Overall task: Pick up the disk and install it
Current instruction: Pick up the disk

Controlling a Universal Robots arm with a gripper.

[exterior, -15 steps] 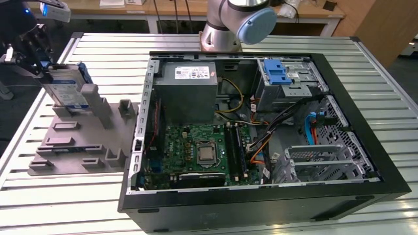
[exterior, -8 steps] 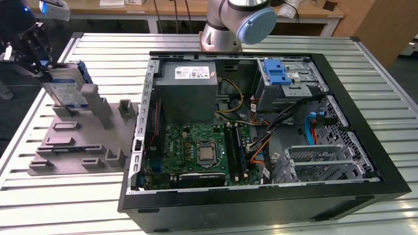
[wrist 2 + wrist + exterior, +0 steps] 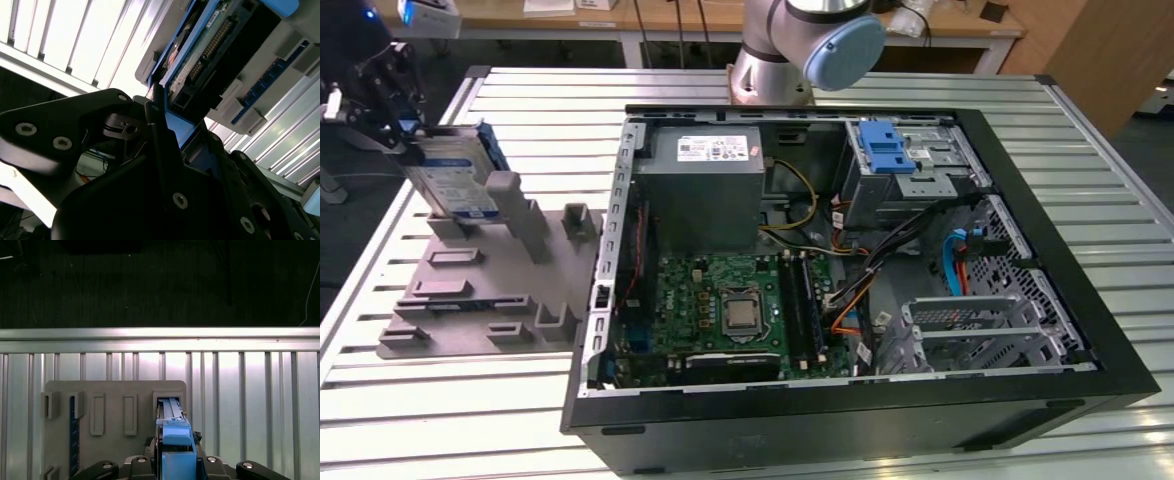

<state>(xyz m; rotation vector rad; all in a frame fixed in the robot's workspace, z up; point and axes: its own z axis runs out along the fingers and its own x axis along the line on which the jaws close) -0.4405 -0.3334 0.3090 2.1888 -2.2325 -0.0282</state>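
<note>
One disk [image 3: 451, 175] stands on edge at about ten o'clock in the exterior view, with its labelled face turned toward the camera and a blue rail along one side. Its long axis seems to run up and down, from the gripper toward the holder beneath. The single gripper [image 3: 403, 130] grips its upper end. In the second wrist view the black fingers [image 3: 162, 150] are closed tightly against the sides of the disk [image 3: 205, 50], whose circuit-board underside shows.

In the first wrist view the disk [image 3: 175, 437] points at one slot of the one grey holder [image 3: 115, 390]. Whether its lower end sits in that slot cannot be told.

The holder [image 3: 480, 280] lies on the slatted metal table [image 3: 427, 420], at nine o'clock from one open computer case [image 3: 854, 430]. The case holds one grey power-supply box [image 3: 707, 200], one green motherboard [image 3: 720, 310], one blue latch [image 3: 887, 148] at one o'clock, and loose cables [image 3: 881, 260].
</note>
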